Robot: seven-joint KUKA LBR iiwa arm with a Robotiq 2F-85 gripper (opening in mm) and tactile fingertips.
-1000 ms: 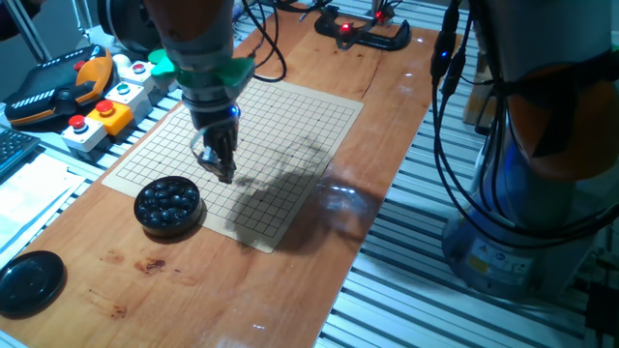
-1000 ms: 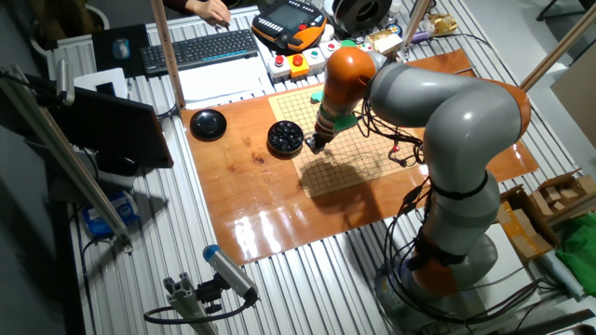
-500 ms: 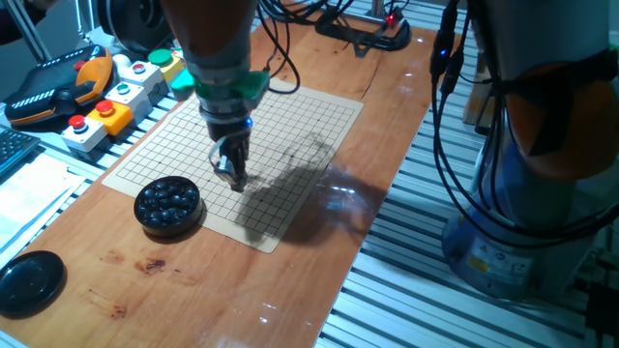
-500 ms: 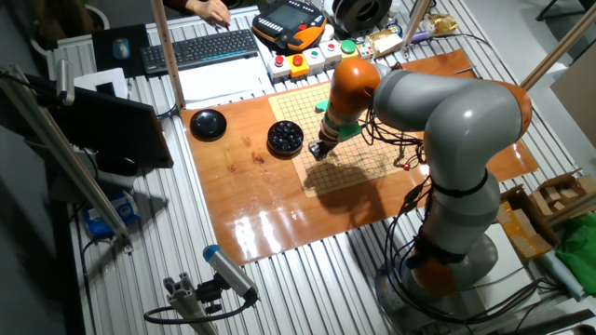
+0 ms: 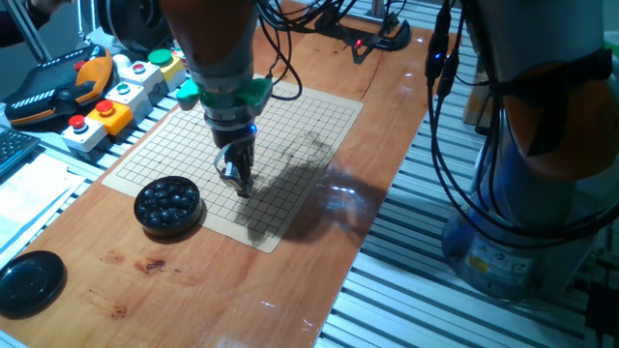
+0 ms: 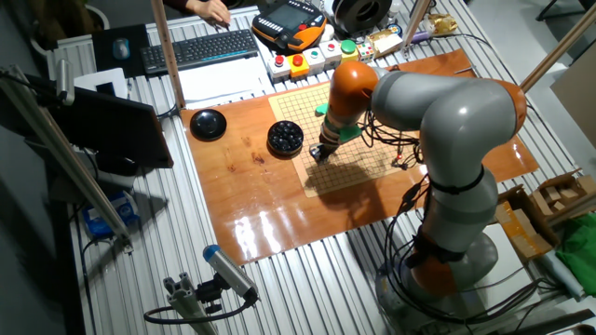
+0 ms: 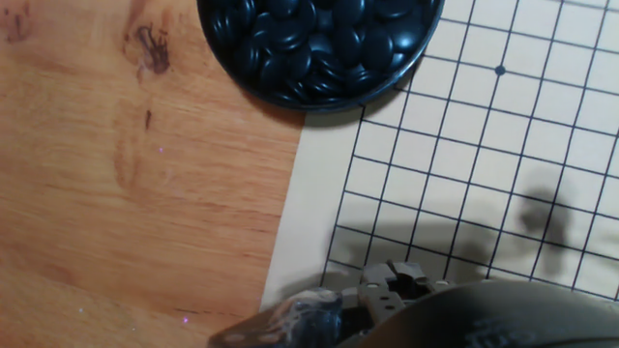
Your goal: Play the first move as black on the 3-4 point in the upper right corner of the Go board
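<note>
One fixed view has the black lid (image 5: 30,281) lying at the far left on the wooden table (image 5: 319,232), well apart from the board. Next along is the round bowl (image 5: 167,206) heaped with glossy black stones, sitting midway along the near-left side of the Go board (image 5: 290,126) and overlapping its edge. Right of the bowl the gripper (image 5: 239,186) hangs low over the grid, its fingertips pointing down close to the paper, with the arm's shadow (image 5: 290,193) spreading to the right across the lines. The fingers look drawn together, but I cannot tell whether a stone sits between them; no single stone shows on the board.

In the other fixed view the lid (image 6: 208,123) and bowl (image 6: 285,138) come first, then the gripper (image 6: 318,152) just beside the bowl, over the board's near-left part.

The hand view shows bare wood on the left, the bowl (image 7: 319,48) at the top, and grid lines with a star dot (image 7: 500,70) to the right; the fingertips are a blur along the bottom edge.
</note>
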